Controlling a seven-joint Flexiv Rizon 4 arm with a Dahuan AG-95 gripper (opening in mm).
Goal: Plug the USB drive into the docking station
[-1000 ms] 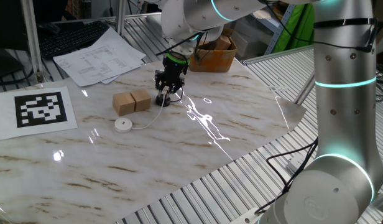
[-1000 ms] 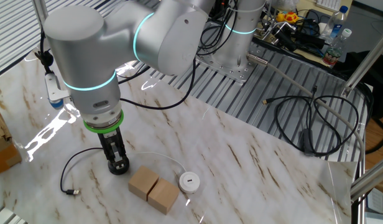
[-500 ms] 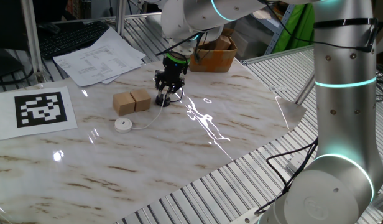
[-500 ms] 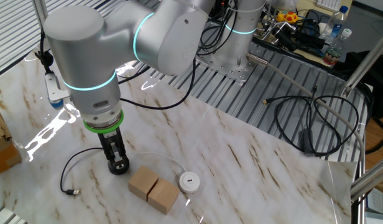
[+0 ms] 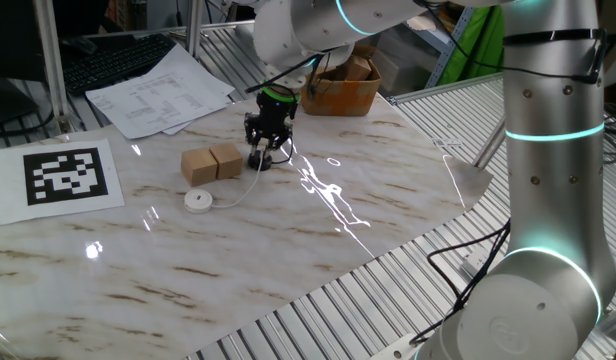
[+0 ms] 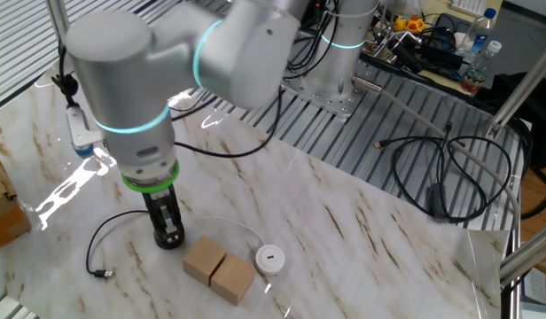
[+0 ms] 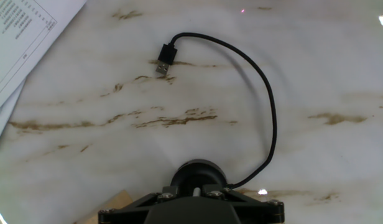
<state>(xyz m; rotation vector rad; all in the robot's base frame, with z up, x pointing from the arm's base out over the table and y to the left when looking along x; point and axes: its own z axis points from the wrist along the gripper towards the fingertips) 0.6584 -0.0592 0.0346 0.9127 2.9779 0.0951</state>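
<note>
**Desk** [image 5: 288,250]: marbled top that carries all items.

**Arm** [image 6: 122,80]: bent over the far side of the desk with its wrist pointing straight down, a stance suited to a vertical push.

**Papers** [image 5: 158,95]: lie at the desk's far edge, well apart from the work.

**Blocks** [image 6: 220,270]: two wooden cubes touching each other, just beside the claw. No part in the task is apparent.

**Claw** [image 6: 167,232]: tip is down at desk level, directly over the dock. The jaws are drawn in, nearly closed.

**Dock** [image 7: 198,177]: a round black body under the claw. I judge it to be the docking station.

**Puck** [image 6: 270,259]: white disc near the blocks, with a thin white lead.

**Cable** [image 7: 269,112]: black, curves away from the dock, slack on the desk.

**Plug** [image 7: 165,57]: the cable's free end, unconnected.

**Drive**: not separately visible. If present, it is hidden between claw and dock, so whether it is seated cannot be confirmed.
</note>
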